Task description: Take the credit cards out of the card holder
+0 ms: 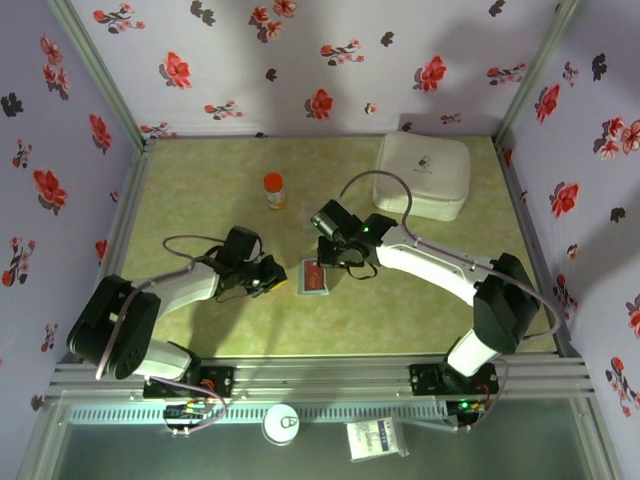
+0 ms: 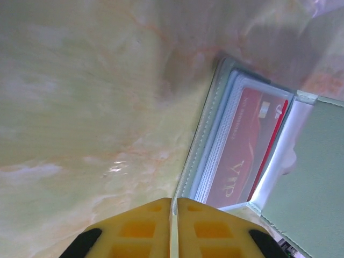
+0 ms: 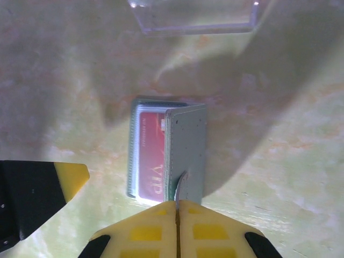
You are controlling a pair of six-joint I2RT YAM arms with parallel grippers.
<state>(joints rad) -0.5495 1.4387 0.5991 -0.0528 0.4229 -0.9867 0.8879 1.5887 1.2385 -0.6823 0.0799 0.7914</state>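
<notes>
Right gripper (image 3: 177, 207): yellow fingers pressed together, nipping the near edge of the card holder (image 3: 187, 141) cover, which stands part-lifted like a booklet page. Under the raised cover a red credit card (image 3: 149, 156) marked VIP sits in its sleeve pocket, not out.

Left gripper (image 2: 174, 203): yellow fingers closed flat against each other, nothing seen between them. Its tip is low over the table (image 2: 80, 107), just beside the holder's left edge, with no contact that the wrist view shows.

From above, the holder lies mid-table between the two grippers, the left one on its left, the right one on its right and slightly farther.

Clear plastic tray (image 3: 193, 19) lies apart from the holder, past its other end in the right wrist view. Orange-capped bottle (image 1: 274, 190) stands upright farther back, left of centre. White case (image 1: 423, 172) rests at the far right corner, well apart from the holder. Whether more cards sit behind the red one: cannot tell.
</notes>
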